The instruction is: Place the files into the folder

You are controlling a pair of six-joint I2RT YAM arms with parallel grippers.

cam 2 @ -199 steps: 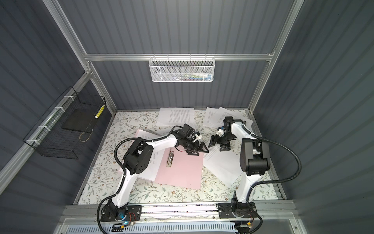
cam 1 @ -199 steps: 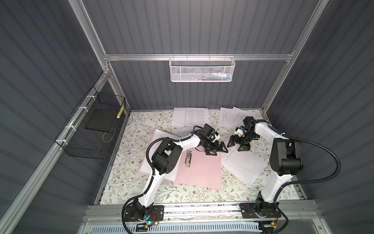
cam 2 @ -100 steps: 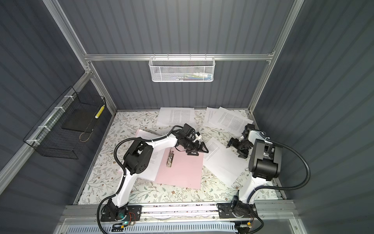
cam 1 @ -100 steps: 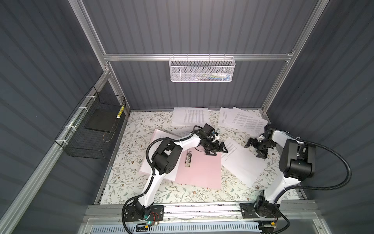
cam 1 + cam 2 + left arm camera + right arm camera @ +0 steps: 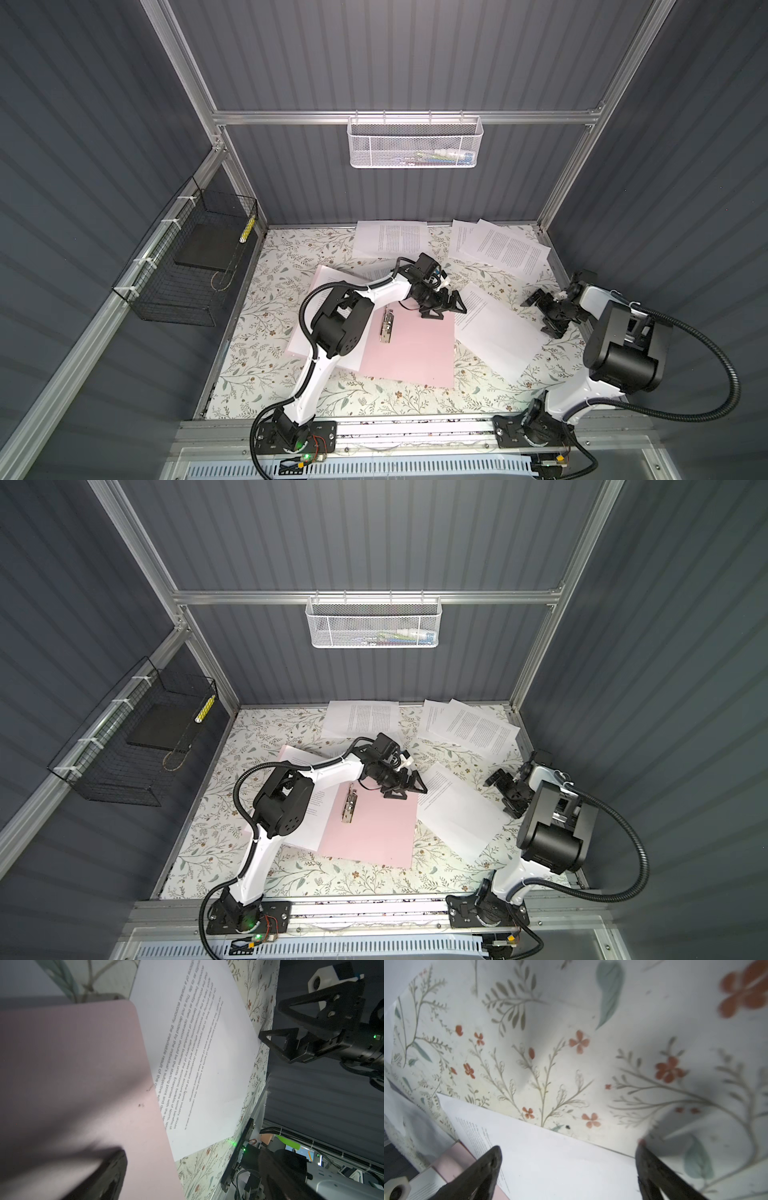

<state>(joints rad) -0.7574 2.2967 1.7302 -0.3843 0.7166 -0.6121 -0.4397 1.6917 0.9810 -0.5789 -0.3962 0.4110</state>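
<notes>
The pink folder (image 5: 411,353) lies open mid-table, its metal clip (image 5: 387,328) at the spine. My left gripper (image 5: 444,313) hovers open over the folder's far right corner, holding nothing; the left wrist view shows one of its fingers (image 5: 108,1174) above the pink card. A printed sheet (image 5: 494,332) lies right of the folder, its near edge tucked under the folder's edge. My right gripper (image 5: 536,318) stands open at that sheet's right side, empty; its fingers (image 5: 483,1172) straddle the paper's edge. More files (image 5: 390,245) (image 5: 498,249) lie at the back, and one sheet (image 5: 307,345) sits under the left arm.
A black wire basket (image 5: 166,286) holding a black slab (image 5: 203,249) hangs on the left wall. On the back wall hangs a white mesh basket (image 5: 413,143). A floral mat (image 5: 266,332) covers the table, and the arm bases stand on the front rail (image 5: 415,428).
My right gripper has pulled away from the middle, near the left gripper, to the table's right side and opened wider. The left arm has not moved.
</notes>
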